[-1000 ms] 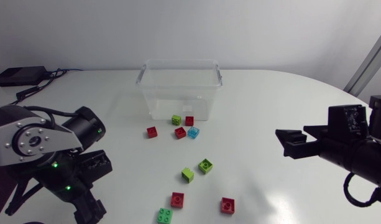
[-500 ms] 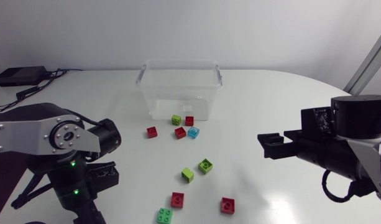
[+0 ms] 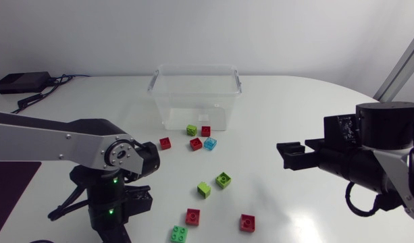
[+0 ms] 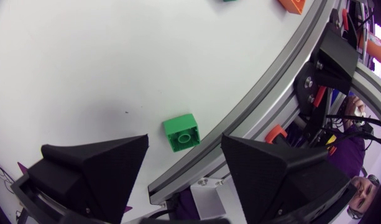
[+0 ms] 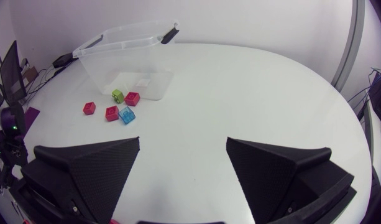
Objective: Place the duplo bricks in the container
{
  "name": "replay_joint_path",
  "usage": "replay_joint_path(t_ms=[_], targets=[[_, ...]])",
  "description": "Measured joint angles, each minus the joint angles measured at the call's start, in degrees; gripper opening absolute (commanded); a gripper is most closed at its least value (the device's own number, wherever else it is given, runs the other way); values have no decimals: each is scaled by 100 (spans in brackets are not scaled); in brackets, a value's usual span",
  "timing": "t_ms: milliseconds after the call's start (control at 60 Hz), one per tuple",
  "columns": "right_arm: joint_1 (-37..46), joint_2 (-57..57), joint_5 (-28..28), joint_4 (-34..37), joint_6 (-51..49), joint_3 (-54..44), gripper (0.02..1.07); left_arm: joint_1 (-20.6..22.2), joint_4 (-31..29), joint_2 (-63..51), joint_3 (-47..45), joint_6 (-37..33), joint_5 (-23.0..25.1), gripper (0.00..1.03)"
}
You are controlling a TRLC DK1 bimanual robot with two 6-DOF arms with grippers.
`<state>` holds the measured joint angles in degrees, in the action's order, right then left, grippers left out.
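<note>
Several duplo bricks lie on the white table in front of the clear plastic container (image 3: pixel 195 94). A green (image 3: pixel 192 129) and a red brick (image 3: pixel 205 131) sit at its front wall, with two red ones (image 3: pixel 165 143) and a blue one (image 3: pixel 210 143) just before them. More green and red bricks lie nearer the front edge. My left gripper (image 4: pixel 184 180) is open and low over the table. A green brick (image 4: pixel 181 132) lies just ahead of its fingers, near the table's edge. My right gripper (image 3: pixel 288 154) is open and empty, pointing left toward the bricks.
The container (image 5: pixel 125 46) is empty apart from a small label on its floor. A black box with cables (image 3: pixel 21 82) lies at the back left. The left arm (image 3: pixel 119 154) stretches across the front left of the table.
My left arm has swung right and stretched out toward the front bricks. My right arm has moved a little to the left, then held still.
</note>
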<state>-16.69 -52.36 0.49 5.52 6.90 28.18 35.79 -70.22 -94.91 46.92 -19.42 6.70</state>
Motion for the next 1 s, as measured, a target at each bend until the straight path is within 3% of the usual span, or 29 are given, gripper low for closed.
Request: replay_joint_path(t_ms=[517, 1000], targets=[[-37, 2, -4, -122, 20, 0, 103, 459, 345, -737, -247, 562, -105, 81], [-37, 20, -33, -168, 20, -13, 103, 393, 450, -935, -247, 859, -201, 37]])
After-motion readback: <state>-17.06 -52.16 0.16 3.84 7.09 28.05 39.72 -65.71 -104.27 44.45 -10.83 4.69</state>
